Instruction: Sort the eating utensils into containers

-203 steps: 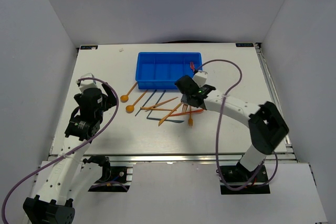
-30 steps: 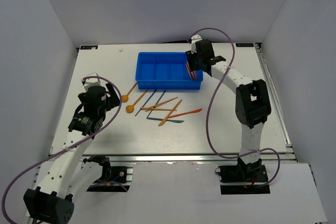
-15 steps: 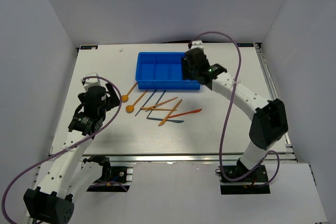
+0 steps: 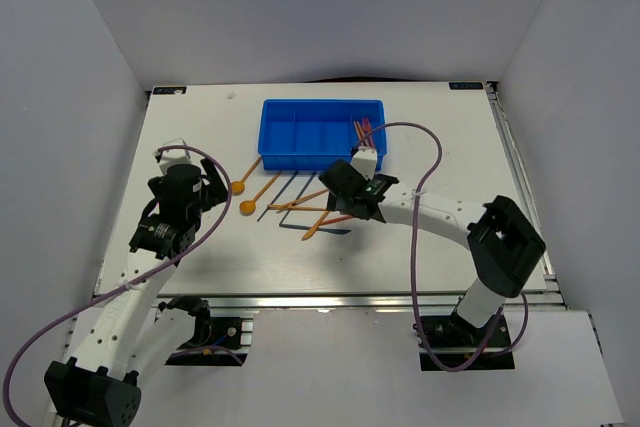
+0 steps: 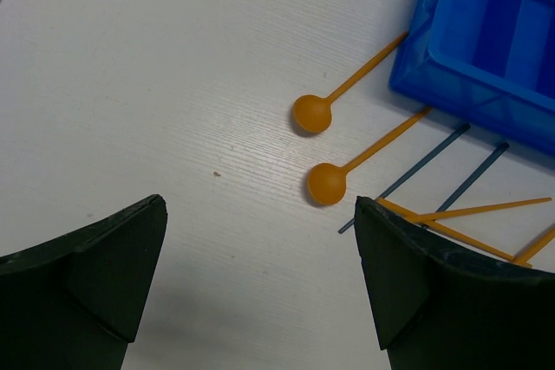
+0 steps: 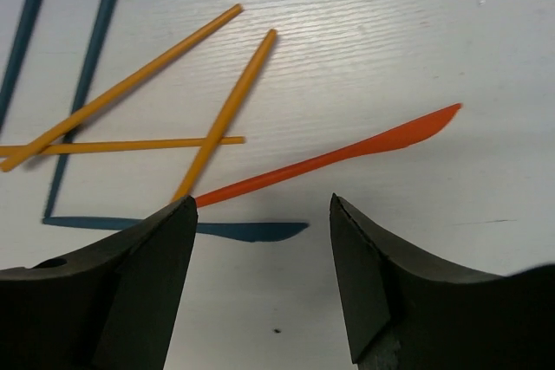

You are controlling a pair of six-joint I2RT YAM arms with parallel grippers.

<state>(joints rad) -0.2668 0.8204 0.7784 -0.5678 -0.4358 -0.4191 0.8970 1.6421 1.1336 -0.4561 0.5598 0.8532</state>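
The bright blue tray of containers [image 4: 322,133] lies at the back of the table, with red and orange utensils [image 4: 364,132] in its rightmost compartment. In front of it lie loose utensils: two orange spoons [image 5: 313,113] [image 5: 327,183], dark blue sticks [image 5: 434,155], orange sticks [image 6: 221,119], a red knife [image 6: 347,155] and a dark blue knife [image 6: 247,230]. My right gripper [image 6: 260,205] hovers open just above the red knife's handle, holding nothing; in the top view the right gripper [image 4: 343,190] is over the pile. My left gripper [image 5: 260,205] is open and empty above bare table, short of the spoons.
The tray's other compartments [image 4: 300,135] look empty. White walls enclose the table on three sides. The right arm's purple cable [image 4: 425,162] loops over the table to the right of the tray.
My right arm has swung from above the tray's rightmost compartment back down over the loose pile, its jaws closing. The left arm has not moved.
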